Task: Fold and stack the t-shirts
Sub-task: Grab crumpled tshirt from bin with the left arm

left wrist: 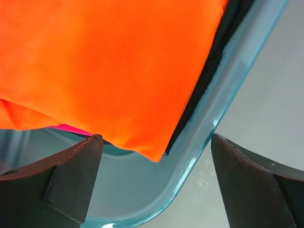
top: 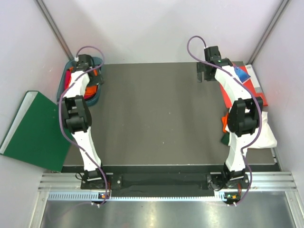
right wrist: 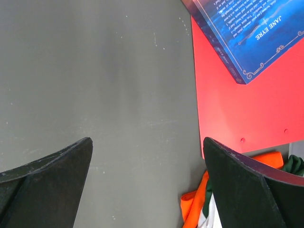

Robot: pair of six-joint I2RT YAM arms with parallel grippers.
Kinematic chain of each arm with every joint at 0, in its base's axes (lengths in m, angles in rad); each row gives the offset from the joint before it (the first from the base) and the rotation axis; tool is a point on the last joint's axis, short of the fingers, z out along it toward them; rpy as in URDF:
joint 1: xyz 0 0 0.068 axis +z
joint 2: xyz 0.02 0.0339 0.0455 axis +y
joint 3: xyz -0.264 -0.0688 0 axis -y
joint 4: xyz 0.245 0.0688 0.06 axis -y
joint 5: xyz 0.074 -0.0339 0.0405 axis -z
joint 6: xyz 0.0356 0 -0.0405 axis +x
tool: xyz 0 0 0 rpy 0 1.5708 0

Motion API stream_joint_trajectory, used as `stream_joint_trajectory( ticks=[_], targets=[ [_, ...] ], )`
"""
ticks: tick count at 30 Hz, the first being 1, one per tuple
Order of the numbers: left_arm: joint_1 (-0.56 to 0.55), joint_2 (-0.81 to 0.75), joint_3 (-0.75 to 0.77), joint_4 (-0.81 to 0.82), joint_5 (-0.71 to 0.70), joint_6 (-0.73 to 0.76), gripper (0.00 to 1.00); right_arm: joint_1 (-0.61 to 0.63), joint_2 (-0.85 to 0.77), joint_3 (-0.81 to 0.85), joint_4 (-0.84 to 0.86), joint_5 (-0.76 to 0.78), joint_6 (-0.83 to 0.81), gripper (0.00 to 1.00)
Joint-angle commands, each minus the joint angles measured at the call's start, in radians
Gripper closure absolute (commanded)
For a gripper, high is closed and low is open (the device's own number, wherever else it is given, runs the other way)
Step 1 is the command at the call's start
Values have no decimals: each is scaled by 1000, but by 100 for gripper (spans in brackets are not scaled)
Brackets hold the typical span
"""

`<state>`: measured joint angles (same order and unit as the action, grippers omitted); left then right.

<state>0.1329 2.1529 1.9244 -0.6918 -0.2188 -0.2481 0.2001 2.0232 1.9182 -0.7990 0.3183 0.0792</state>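
Note:
A bright orange t-shirt [left wrist: 104, 66] lies in a teal basket [left wrist: 199, 142] at the table's back left, with a crimson one [left wrist: 71, 128] peeking out beneath it. My left gripper [left wrist: 156, 140] hangs open just above the basket's corner, holding nothing; from above the left gripper [top: 90, 71] is over the orange t-shirt [top: 91, 90]. My right gripper [right wrist: 147, 140] is open over bare table at the back right [top: 204, 73]. A loose heap of t-shirts, white [top: 266, 135], orange [right wrist: 194, 204] and dark green, lies at the right edge, partly hidden by my right arm.
A red book [right wrist: 232, 95] with a blue book [right wrist: 242, 33] on it lies at the back right corner. A flat dark-green board [top: 35, 130] leans off the table's left side. White walls close in on both sides.

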Motion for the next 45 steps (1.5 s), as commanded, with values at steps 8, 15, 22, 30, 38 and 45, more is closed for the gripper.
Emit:
stream_joint_trajectory(
  ticks=[8,15,22,30,38,45],
  targets=[
    [108,-42,38,225,314,-11,1,39,-14,34,-17,30,4,0],
    [112,-70,15,268,314,-54,1,51,20,67,-32,33,-10,0],
    [175,47,151,152,228,-117,1,64,40,65,-40,27,-18,0],
    [189,140,249,57,116,-105,1,74,52,68,-42,16,-21,0],
    [189,266,274,-21,179,-118,1,76,63,84,-46,16,-25,0],
    [188,276,262,-25,182,-111,100,84,71,87,-49,13,-21,0]
  ],
)
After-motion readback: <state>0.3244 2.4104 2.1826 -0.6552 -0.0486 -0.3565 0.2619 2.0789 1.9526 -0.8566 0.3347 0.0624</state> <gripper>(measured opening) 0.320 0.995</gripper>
